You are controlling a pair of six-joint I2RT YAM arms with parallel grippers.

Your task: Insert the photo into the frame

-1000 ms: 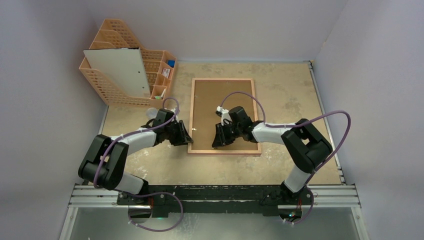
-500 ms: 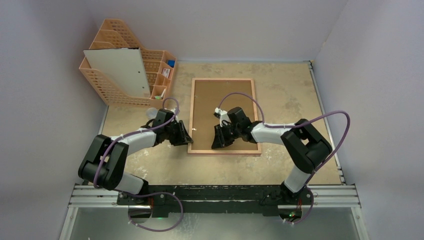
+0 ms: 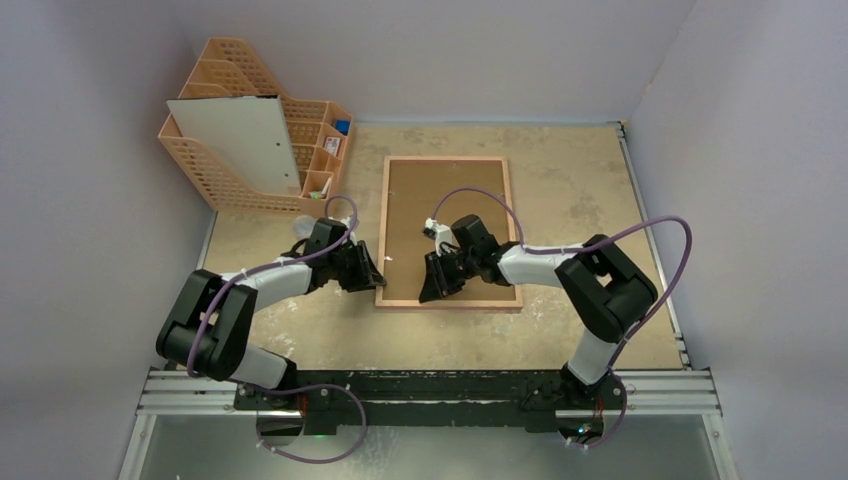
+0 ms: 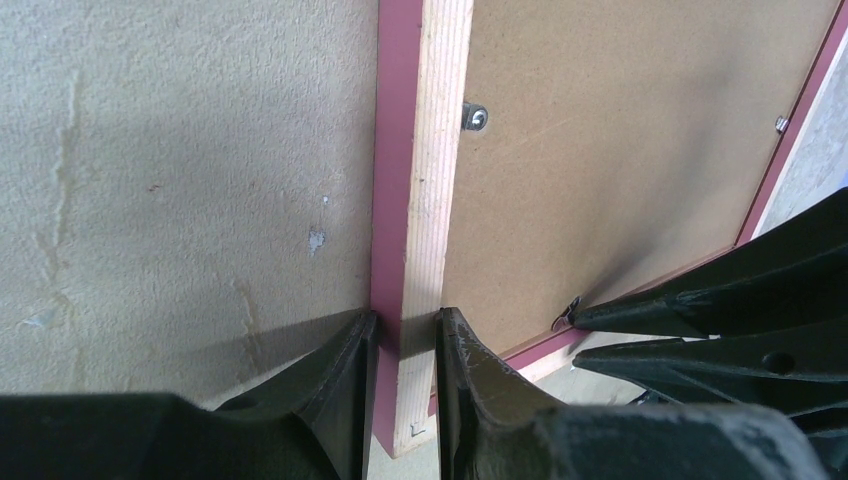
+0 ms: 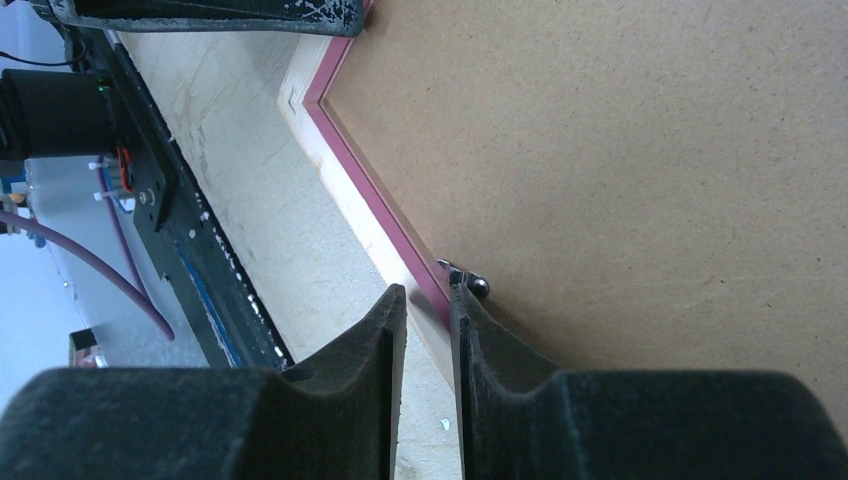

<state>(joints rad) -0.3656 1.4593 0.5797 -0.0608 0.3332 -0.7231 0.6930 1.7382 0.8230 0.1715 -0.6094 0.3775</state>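
The frame (image 3: 446,159) lies back-up on the table, with a brown backing board (image 3: 445,200) inside it. My left gripper (image 3: 377,281) is shut on the frame's left rail (image 4: 425,150) near the near-left corner, one finger on each side (image 4: 405,325). My right gripper (image 3: 429,290) hovers over the near rail (image 5: 350,170). Its jaws stand a narrow gap apart (image 5: 428,296) with nothing held. One fingertip touches a small metal tab (image 5: 470,283). No printed photo shows. I cannot tell whether the large white sheet (image 3: 238,142) in the rack is its back.
An orange mesh file rack (image 3: 315,150) stands at the back left with small items in its compartments. Another metal tab (image 4: 474,117) sits on the left rail. The black base rail (image 3: 430,385) runs along the near edge.
My right gripper has slid a little to the left along the frame's near rail. The left gripper and the frame have stayed put.
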